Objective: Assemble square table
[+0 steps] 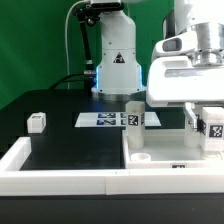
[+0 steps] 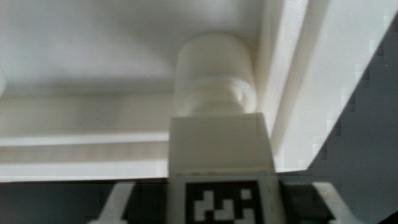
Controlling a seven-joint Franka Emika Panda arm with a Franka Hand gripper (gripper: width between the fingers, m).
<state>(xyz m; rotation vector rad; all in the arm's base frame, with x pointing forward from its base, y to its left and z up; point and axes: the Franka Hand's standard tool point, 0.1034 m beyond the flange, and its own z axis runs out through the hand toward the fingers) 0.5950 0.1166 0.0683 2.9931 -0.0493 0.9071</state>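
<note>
The white square slab (image 1: pixel 165 148) lies at the exterior view's right. My gripper (image 1: pixel 207 118) hangs over its right part, shut on a white block leg (image 1: pixel 213 129) with a black-and-white tag. In the wrist view the leg (image 2: pixel 219 110) runs out from between my fingers (image 2: pixel 128 200), tag toward the camera. Its rounded end sits close to the slab (image 2: pixel 89 60) beside a raised edge; I cannot tell whether they touch. My gripper (image 2: pixel 221 196) grips it on both sides. A second tagged leg (image 1: pixel 134 113) stands upright at the slab's far left corner. A third leg (image 1: pixel 37 122) lies alone at the left.
The marker board (image 1: pixel 103 120) lies flat in the middle of the black table. The long white rim wall (image 1: pixel 60 178) runs along the front and left side. The robot base (image 1: pixel 117 60) stands at the back. A small round white stub (image 1: pixel 140 157) sits near the slab's front left.
</note>
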